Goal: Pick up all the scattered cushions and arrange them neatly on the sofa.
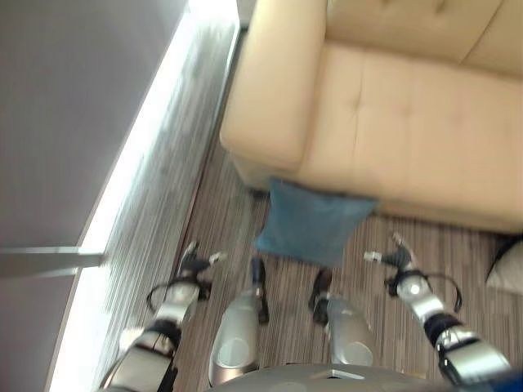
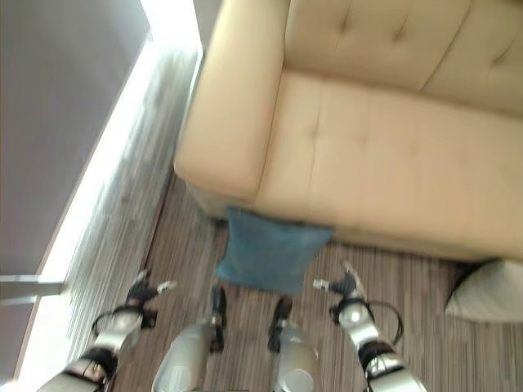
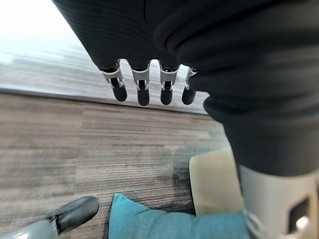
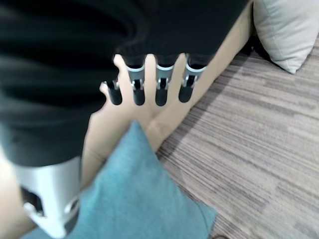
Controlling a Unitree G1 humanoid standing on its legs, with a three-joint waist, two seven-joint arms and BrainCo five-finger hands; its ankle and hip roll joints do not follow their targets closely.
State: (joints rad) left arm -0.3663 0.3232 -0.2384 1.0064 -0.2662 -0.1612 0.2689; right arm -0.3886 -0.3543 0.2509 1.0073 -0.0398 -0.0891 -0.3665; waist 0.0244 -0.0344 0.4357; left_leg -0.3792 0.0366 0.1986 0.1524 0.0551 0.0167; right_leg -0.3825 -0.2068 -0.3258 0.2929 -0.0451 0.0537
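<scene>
A teal cushion [image 1: 310, 220] stands on the floor, leaning against the front of the beige sofa [image 1: 409, 131] below its left armrest. A pale grey cushion [image 2: 490, 290] lies on the floor at the right edge, by the sofa's front. My left hand [image 1: 194, 265] hangs open to the left of the teal cushion, a short way from it. On the cushion's other side my right hand [image 1: 398, 260] is open too, holding nothing. The right wrist view shows straight fingers [image 4: 159, 87] above the teal cushion [image 4: 134, 199], with the grey cushion [image 4: 286, 30] beyond.
A grey wall [image 1: 73, 122] with a bright strip along its base runs down the left side. Striped grey-brown carpet [image 1: 221, 220] lies between the wall and the sofa armrest [image 1: 274, 82]. The sofa seat carries nothing.
</scene>
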